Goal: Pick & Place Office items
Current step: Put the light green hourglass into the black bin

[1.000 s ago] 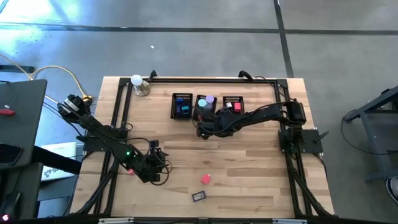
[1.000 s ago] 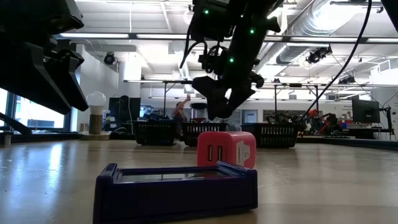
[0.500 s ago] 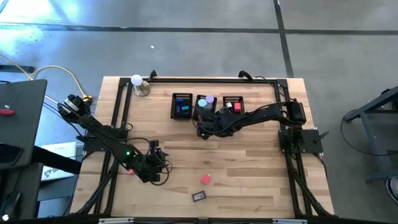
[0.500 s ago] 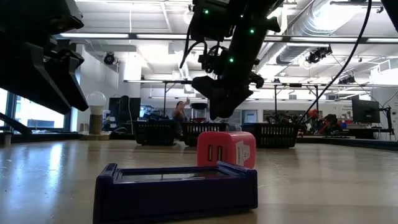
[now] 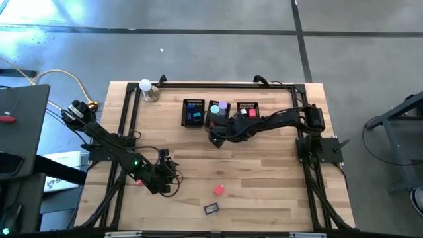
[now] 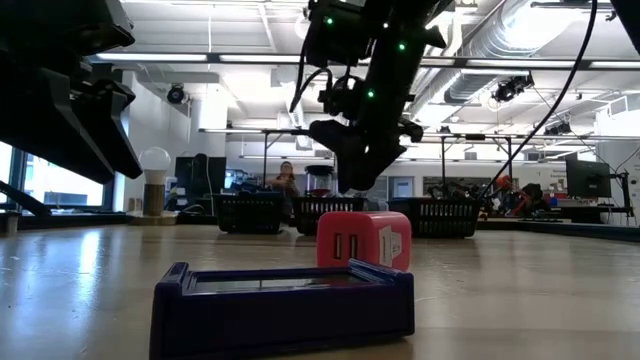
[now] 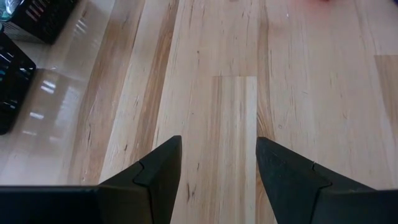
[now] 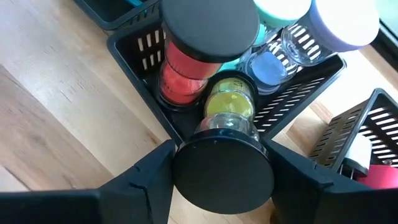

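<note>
I have a small clear jar with a black lid point(image 8: 222, 169) clamped in the right gripper point(image 8: 222, 177); its fingers sit tight against either side of the lid, and the yellow contents show just below. The fingers have closed in on it over the last second, and the arm has stayed practically in place, so I judge the grasp made and the carry into the middle mesh bin point(image 5: 217, 114) only just starting. The jar hangs right over that bin's near corner, above a red-filled jar point(image 8: 186, 78) and beside blue point(image 8: 266, 65) and purple-lidded point(image 8: 345, 22) ones already inside. In the low view the right gripper hangs well clear of the worktop point(image 5: 264, 178).

Still out on the worktop, towards the near edge, are a pink block point(image 6: 364, 240) and a dark blue tray-like piece point(image 6: 283, 300) just nearer than it.

The left gripper point(image 7: 217, 165) hasn't moved: it waits near the left edge, fingers apart, nothing between them but bare wood.

Next, I reckon, is lowering and letting go without tipping the jars already standing there.
</note>
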Robot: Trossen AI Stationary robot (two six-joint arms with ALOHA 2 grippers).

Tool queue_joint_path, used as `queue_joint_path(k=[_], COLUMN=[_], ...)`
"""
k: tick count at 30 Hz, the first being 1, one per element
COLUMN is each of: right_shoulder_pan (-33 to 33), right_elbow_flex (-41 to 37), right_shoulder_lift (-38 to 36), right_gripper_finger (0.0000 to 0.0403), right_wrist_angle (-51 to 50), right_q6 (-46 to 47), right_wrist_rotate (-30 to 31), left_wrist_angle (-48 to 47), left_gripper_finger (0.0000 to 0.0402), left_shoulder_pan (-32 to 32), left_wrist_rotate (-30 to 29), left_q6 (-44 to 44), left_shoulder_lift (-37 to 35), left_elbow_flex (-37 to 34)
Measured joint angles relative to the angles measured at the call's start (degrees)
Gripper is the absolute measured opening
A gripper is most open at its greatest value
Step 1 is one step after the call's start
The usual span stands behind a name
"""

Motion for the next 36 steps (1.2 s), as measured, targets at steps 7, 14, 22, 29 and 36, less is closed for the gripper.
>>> queue_joint_path(k=[7, 14, 22, 29, 36], right_shoulder_pan=[0.0, -1.1, -4.8, -8.0, -10.0], right_elbow_flex=[3.9, 7.0, 7.5, 7.5, 7.5], right_shoulder_lift=[0.0, 0.0, 0.0, 0.0, 0.0], right_gripper_finger=[0.0200, 0.0201, 0.0199, 0.0199, 0.0220], right_wrist_angle=[-4.3, -8.3, -9.7, -9.7, -9.9], right_q6=[0.0, 1.1, 1.6, 1.6, 1.8], right_wrist_rotate=[-0.6, -4.4, -12.5, -17.9, -22.3], left_wrist_angle=[0.0, 0.0, 0.0, 0.0, -0.4], left_gripper_finger=[0.0197, 0.0197, 0.0197, 0.0197, 0.0197], left_shoulder_pan=[0.0, 0.0, 0.0, 0.0, 0.0], left_wrist_rotate=[0.0, 0.0, 0.0, 0.0, -0.3], left_q6=[0.0, 0.0, 0.0, 0.0, 0.0], left_shoulder_lift=[0.0, 0.0, 0.0, 0.0, 0.0], left_elbow_flex=[0.0, 0.0, 0.0, 0.0, 0.0])
